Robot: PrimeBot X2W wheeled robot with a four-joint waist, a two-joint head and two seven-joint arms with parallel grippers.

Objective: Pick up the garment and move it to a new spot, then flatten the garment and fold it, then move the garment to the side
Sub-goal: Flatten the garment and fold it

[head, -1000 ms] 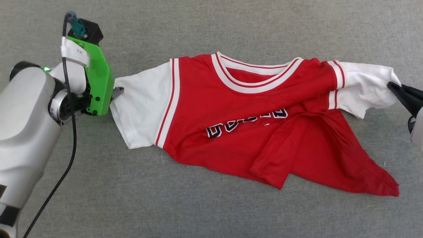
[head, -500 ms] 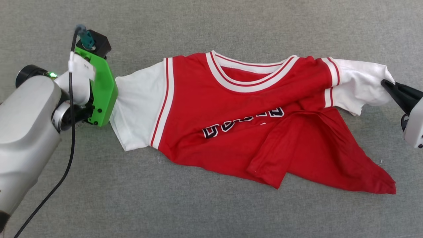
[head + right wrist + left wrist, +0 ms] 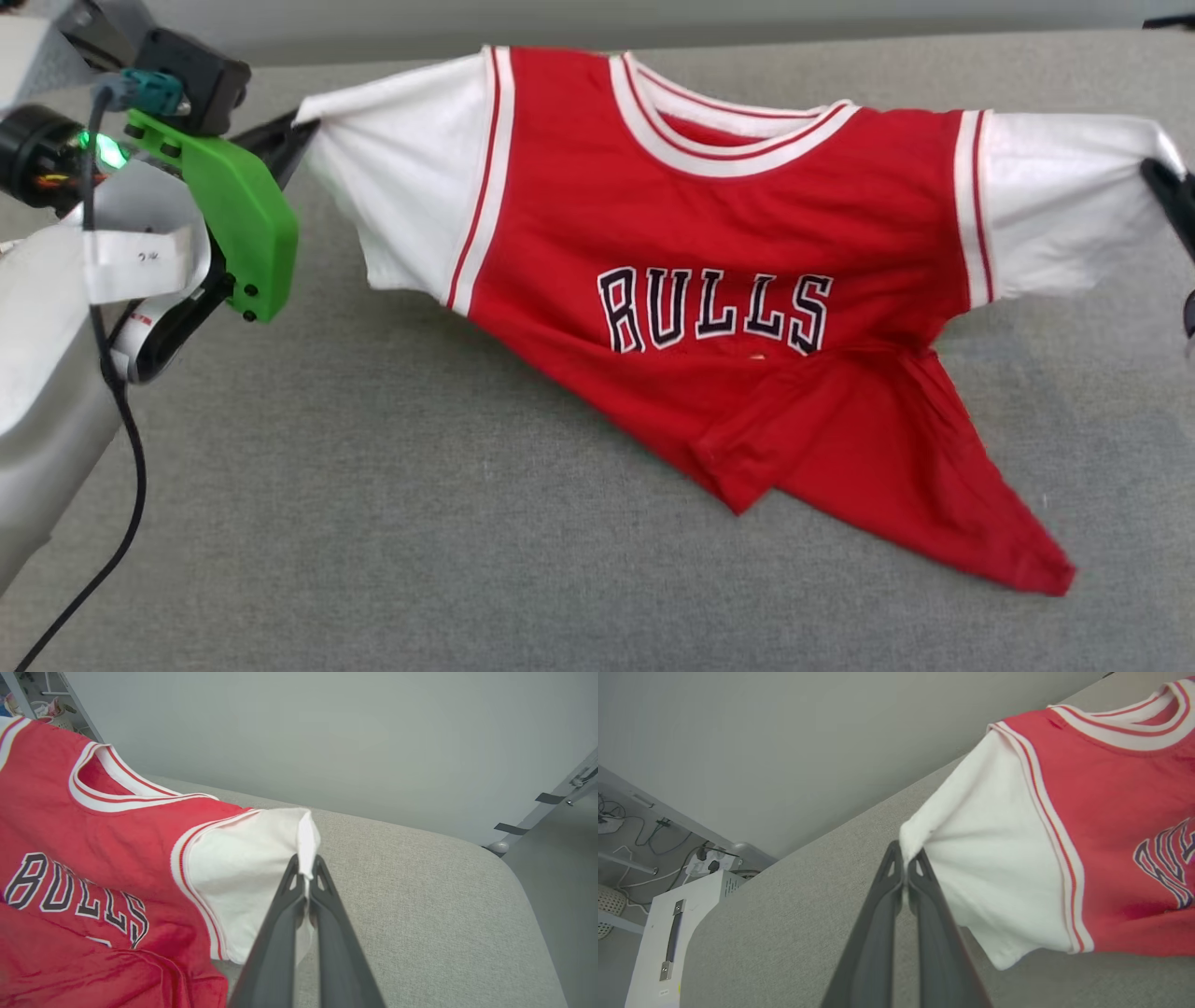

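Now that my left pincer (image 3: pixel 905 865) has clamped a sleeve like my right pincer (image 3: pixel 306 872), I've got the garment (image 3: pixel 709 215) strung up between them, hem brushing the surface (image 3: pixel 373 523), good to relocate.

The right gripper (image 3: pixel 306 873) has its two dark fingers pressed together on the folded edge of a white sleeve (image 3: pixel 238 868), and a strip of white cloth shows between them. The sleeve belongs to a red shirt (image 3: pixel 60 826) that spreads away to the left, held clear of the grey cloth surface (image 3: pixel 420 905) at this end. Its red-and-white striped collar (image 3: pixel 122 806) gapes open on the far side. Black letters (image 3: pixel 74 896) edged in white run across the chest. A plain pale wall (image 3: pixel 327 732) stands beyond the surface
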